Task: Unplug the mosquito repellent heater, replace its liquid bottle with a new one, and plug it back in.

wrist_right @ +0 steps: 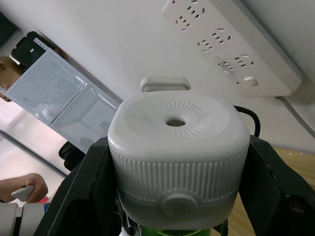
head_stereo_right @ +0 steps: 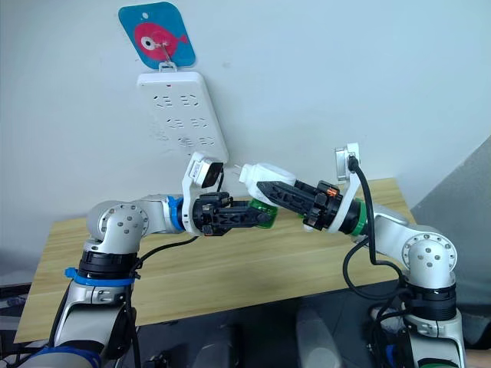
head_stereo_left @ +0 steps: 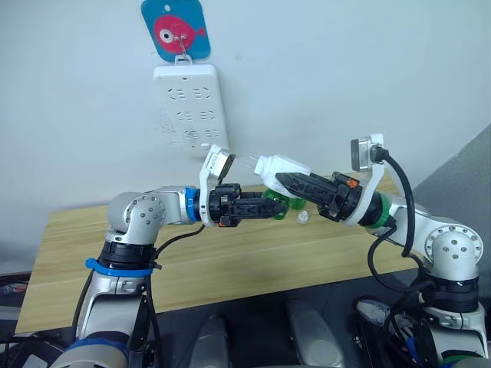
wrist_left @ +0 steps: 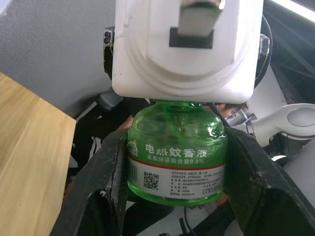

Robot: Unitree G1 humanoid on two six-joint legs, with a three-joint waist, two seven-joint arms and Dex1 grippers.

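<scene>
The white mosquito repellent heater hangs in the air over the table, prongs pointing left, with my right gripper shut on its ribbed sides. A green liquid bottle with a white label has its neck up inside the heater's underside. My left gripper is opening around this bottle, one black finger on each side. The two grippers meet tip to tip just below and right of the white wall power strip.
A wooden table lies under both arms, with a small clear cap on it below the heater. A blue fish-print hanger tops the strip. A person's hand shows far off in the right wrist view.
</scene>
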